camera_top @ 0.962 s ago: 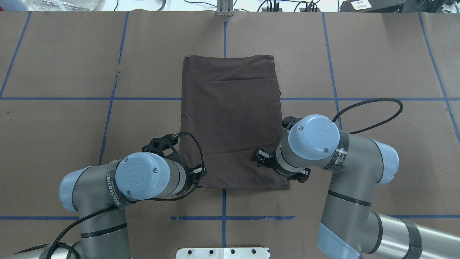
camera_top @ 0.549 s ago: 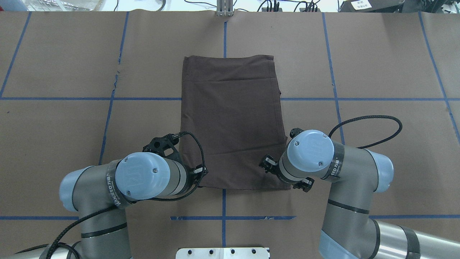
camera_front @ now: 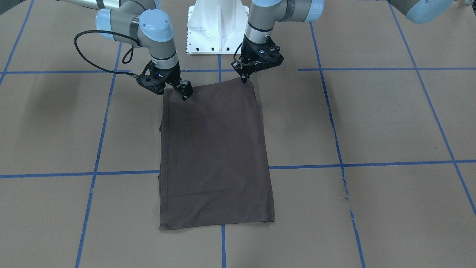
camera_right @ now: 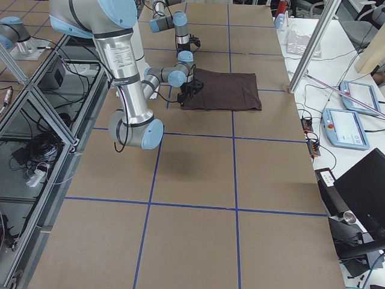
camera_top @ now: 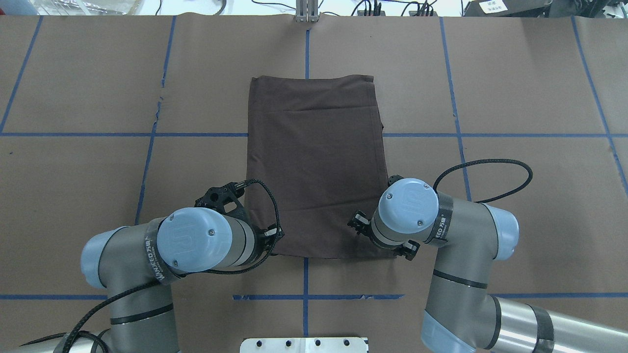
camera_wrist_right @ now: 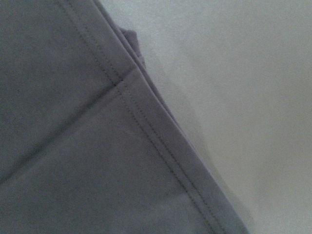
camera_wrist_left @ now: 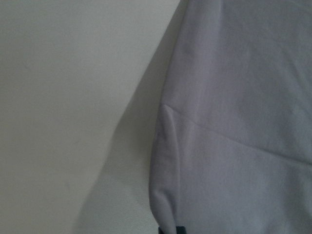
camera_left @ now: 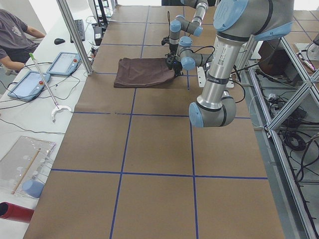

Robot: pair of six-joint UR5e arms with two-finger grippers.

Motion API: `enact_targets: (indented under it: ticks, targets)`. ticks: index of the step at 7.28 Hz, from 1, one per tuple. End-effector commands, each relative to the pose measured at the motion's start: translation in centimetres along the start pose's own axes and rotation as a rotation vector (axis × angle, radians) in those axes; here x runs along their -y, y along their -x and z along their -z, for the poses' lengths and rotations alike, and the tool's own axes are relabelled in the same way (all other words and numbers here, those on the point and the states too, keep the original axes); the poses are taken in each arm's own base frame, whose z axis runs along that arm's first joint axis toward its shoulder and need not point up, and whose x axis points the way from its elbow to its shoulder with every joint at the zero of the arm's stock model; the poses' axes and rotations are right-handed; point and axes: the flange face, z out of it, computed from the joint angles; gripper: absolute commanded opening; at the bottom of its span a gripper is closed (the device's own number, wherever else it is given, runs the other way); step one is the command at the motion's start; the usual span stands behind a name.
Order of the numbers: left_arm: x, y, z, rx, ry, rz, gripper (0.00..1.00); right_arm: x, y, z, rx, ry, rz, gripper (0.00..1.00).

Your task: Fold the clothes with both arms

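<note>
The dark brown T-shirt (camera_front: 215,149) lies flat on the table, folded into a tall rectangle; it also shows in the overhead view (camera_top: 314,162). My left gripper (camera_front: 245,79) is shut on the shirt's corner nearest the robot on my left side. The left wrist view shows the cloth (camera_wrist_left: 234,122) puckered at that pinch. My right gripper (camera_front: 185,93) hangs low over the shirt's other near corner and looks open. The right wrist view shows only the stitched hem (camera_wrist_right: 146,126) and bare paper. In the overhead view both grippers partly show beside the wrists.
Brown paper (camera_front: 372,119) with blue tape lines covers the table. The white pedestal base (camera_front: 217,29) stands just behind the grippers. In the exterior left view a seated person (camera_left: 15,40) and tablets (camera_left: 65,62) are beyond the table's far edge.
My right arm has moved mostly down, coming over the shirt's near right corner. The left arm and the shirt have not moved.
</note>
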Motion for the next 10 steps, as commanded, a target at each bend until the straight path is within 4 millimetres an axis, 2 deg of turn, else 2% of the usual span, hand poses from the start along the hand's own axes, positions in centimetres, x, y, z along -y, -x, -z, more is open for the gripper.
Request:
enact_targets:
  ticks: [1, 5, 6, 7, 8, 10]
  targets:
    - [0.0, 0.04, -0.02, 0.002, 0.001, 0.0, 0.0, -0.17, 0.22, -0.67, -0.011, -0.001, 0.001, 1.0]
    - [-0.1, -0.25, 0.21, -0.002, 0.002, 0.0, 0.0, -0.34, -0.27, -1.14, -0.022, 0.002, 0.001, 0.99]
    - [-0.1, -0.25, 0.21, -0.002, 0.002, 0.0, 0.0, -0.38, -0.2, -1.08, -0.021, 0.002, -0.002, 0.72]
    - [-0.1, -0.25, 0.21, -0.002, 0.002, 0.0, 0.0, -0.49, -0.2, -1.04, -0.02, 0.003, 0.0, 0.39]
    - [-0.09, -0.25, 0.15, -0.002, 0.002, 0.0, 0.0, -0.48, -0.22, -1.12, -0.022, 0.004, 0.002, 0.2]
    - [-0.13, -0.33, 0.26, -0.004, 0.002, 0.0, 0.0, -0.59, 0.0, -0.95, -0.017, 0.006, 0.008, 0.02]
